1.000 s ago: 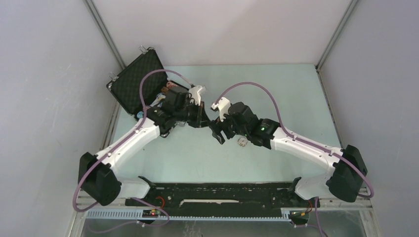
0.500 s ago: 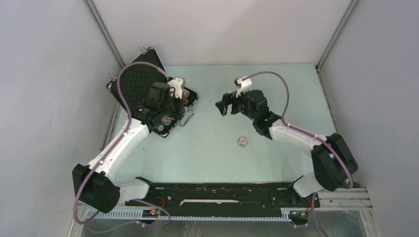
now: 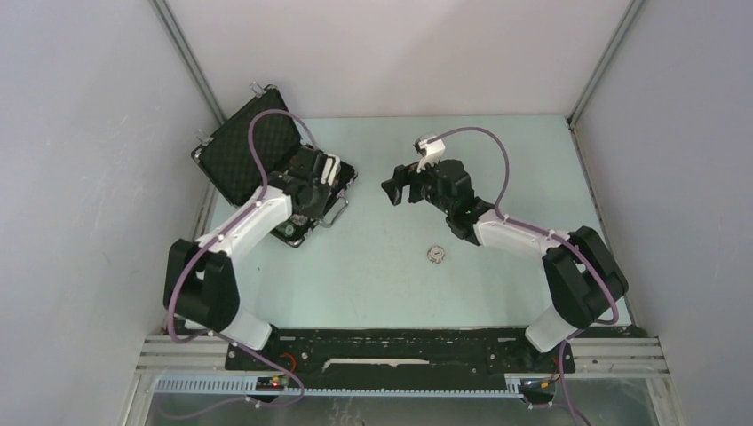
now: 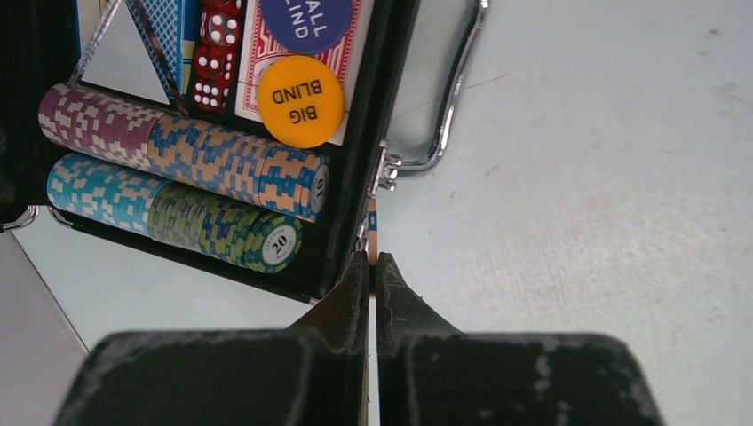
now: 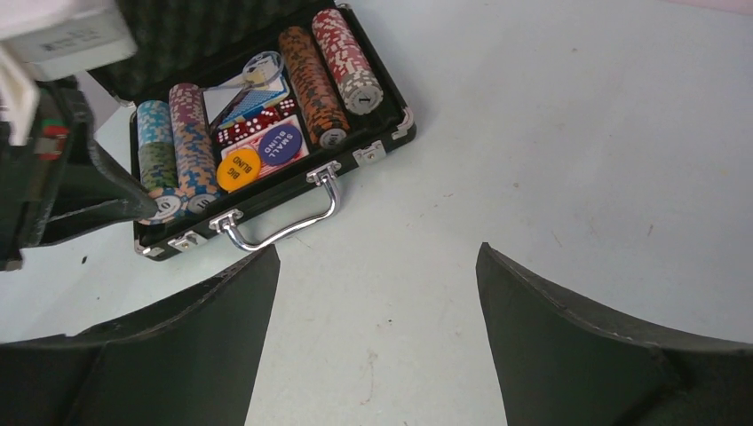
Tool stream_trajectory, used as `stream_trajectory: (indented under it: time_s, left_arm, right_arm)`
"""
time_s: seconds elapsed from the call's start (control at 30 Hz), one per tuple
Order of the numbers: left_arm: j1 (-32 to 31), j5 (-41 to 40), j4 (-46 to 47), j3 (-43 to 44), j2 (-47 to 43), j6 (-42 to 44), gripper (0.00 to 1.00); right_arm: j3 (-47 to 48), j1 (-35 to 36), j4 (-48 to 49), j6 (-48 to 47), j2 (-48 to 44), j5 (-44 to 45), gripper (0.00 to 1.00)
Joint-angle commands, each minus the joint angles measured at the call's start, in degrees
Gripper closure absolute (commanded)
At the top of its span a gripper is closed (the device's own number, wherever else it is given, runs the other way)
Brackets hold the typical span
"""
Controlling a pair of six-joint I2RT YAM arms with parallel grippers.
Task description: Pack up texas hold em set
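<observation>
1. Far left, towards the rear of the worktop: small black rectangular case with silver edges and handle (image 3: 226, 155), lid thrown back. Packed in the base: rows of multicoloured poker chips (image 4: 178, 151), red dice (image 4: 217, 44), a round yellow "BIG BLIND" button (image 4: 300, 100) and a round blue button (image 4: 306, 18) on a red-backed card deck (image 4: 257, 53).
2. Just outside the case's front wall, beside a latch: left hand (image 4: 373, 262), fingers together. Apparently clamped on a thin striped chip (image 4: 372, 226) held edge-on, judging by the sliver showing past the tips.
3. Step in hand, by the look of it: bringing that chip to the case. Next move calls for lifting it over the front wall, lining it up with the end of a row, then letting go. No free slot identifiable from here.
4. Mid-worktop, well apart from the case: one small pale round chip (image 3: 435, 256), lying loose, not yet packed.
5. Right of centre: right hand (image 5: 375, 253), fingers wide apart, holding nothing, hovering and facing the case. Probably best placed to fetch the loose chip. After that, lid down and latches shut.
6. Surface: pale green worktop (image 3: 497, 195), smooth, faintly scuffed. Room: plain grey-white wall panels (image 3: 400, 53) on three sides, with metal corner posts (image 3: 186, 62).
</observation>
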Motion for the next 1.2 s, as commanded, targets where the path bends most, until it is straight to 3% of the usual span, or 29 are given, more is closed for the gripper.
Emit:
stream_trajectory:
  time_s: [0.0, 0.23, 0.9, 1.03, 1.17]
  left_arm:
    - [2.14, -2.76, -2.04, 5.96, 3.63, 1.05, 1.0]
    - [4.81, -1.44, -2.82, 8.42, 7.87, 0.83, 0.99]
    - [6.13, -3.66, -4.87, 10.54, 13.88, -0.32, 0.96]
    - [6.18, -6.75, -4.78, 10.2, 13.29, -1.31, 0.82]
    - [6.22, -9.77, -5.24, 10.87, 13.63, -1.65, 0.74]
  right_arm:
    - [-0.46, -0.98, 0.54, -0.16, -4.04, -1.2, 0.09]
    - [-0.75, -5.53, 2.61, 5.77, -2.67, -9.75, 0.09]
    - [-1.85, -9.77, 5.83, 11.2, -1.42, -16.84, 0.1]
    - [-1.81, -10.17, 6.68, 11.95, -0.95, -18.58, 0.1]
    - [-1.8, -10.26, 7.21, 12.22, -0.71, -19.36, 0.11]
